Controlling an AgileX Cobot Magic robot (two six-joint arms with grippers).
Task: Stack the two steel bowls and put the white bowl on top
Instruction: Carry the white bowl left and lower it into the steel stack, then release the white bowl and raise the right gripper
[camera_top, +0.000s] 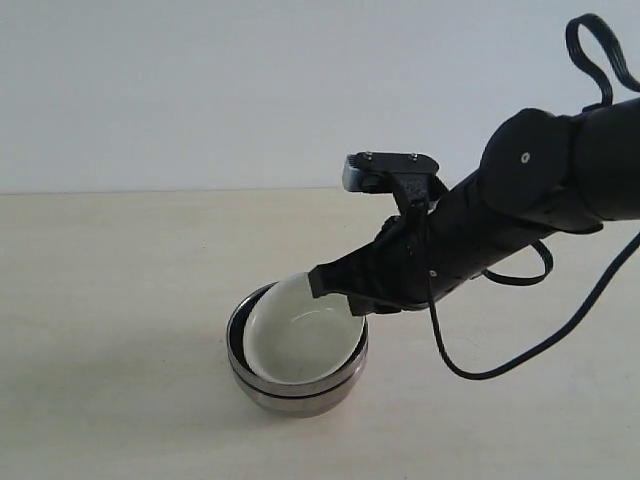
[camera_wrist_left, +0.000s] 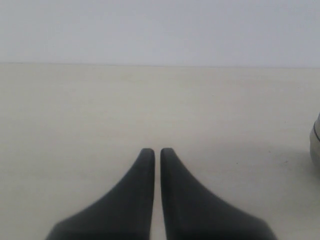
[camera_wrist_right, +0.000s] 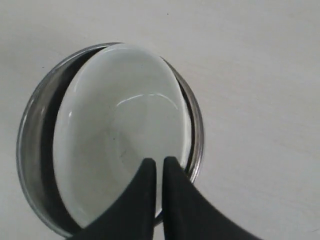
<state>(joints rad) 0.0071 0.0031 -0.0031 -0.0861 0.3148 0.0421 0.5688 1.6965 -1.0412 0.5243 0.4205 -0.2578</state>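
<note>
The two steel bowls (camera_top: 298, 392) sit nested one inside the other on the table, their shiny rims (camera_wrist_right: 29, 150) ringing the white bowl. The glossy white bowl (camera_top: 300, 335) rests tilted inside them, its far side raised above the steel rim. My right gripper (camera_top: 336, 288) is shut on nothing, its fingers together over the white bowl's (camera_wrist_right: 120, 125) far right rim. My left gripper (camera_wrist_left: 154, 152) is shut and holds nothing, over bare table. It does not show in the exterior view. A sliver of steel bowl (camera_wrist_left: 316, 145) appears at the edge of the left wrist view.
The cream table (camera_top: 110, 300) runs back to a pale wall. The right arm's black cable (camera_top: 500, 365) loops down close to the table to the right of the bowls.
</note>
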